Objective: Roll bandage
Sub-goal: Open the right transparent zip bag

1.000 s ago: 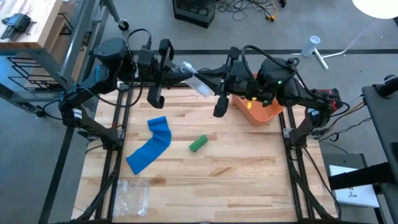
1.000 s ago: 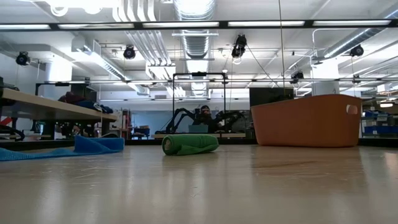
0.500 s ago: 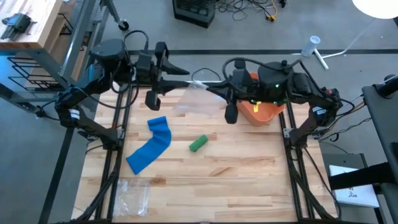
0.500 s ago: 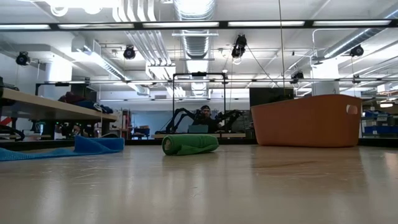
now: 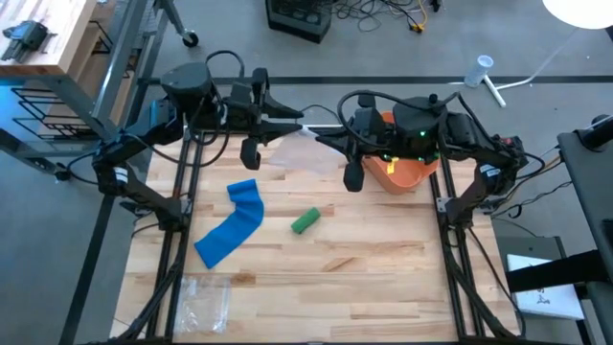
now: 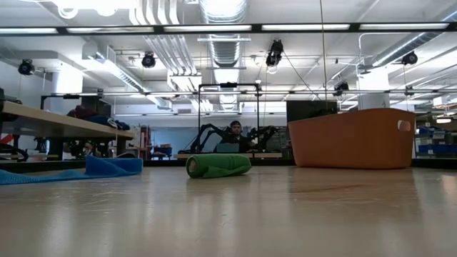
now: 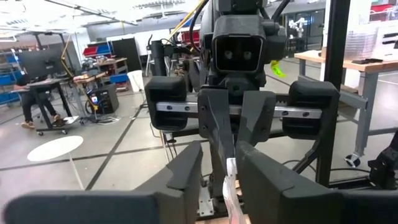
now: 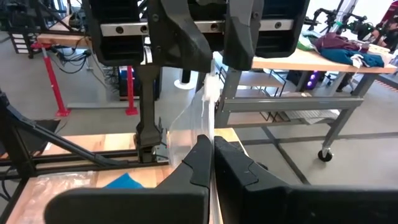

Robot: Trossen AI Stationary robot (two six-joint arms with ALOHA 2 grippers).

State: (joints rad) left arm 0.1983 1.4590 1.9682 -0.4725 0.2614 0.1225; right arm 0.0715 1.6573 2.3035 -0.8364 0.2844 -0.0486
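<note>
Both grippers now meet head-on above the far edge of the desk (image 5: 316, 278), with a clear plastic bag (image 5: 295, 149) hanging between them. From my right wrist view, the right gripper (image 8: 213, 152) is pressed together on the bag's edge; from my left wrist view, the left gripper (image 7: 219, 171) has its fingers a little apart with the bag's rim between them, facing the right one, and I can't tell whether it is truly pinching or just straddling. As for rolling, I judge one piece done: a green roll (image 5: 306, 221) lies wound up near the middle of the desk, well apart from the grippers. The blue bandage (image 5: 233, 226) lies unrolled beside the green roll, on its left-arm side, flat with one end slightly curled, so that is what is left. I'd guess the bag work is about packing the green roll rather than rolling, but that is only my reading. An orange bin (image 5: 406, 171) sits under the right arm, beyond the green roll, and a second clear bag (image 5: 203, 299) lies on the near side of the desk, below the blue bandage. No brand, label or legible writing shows on any of it.
</note>
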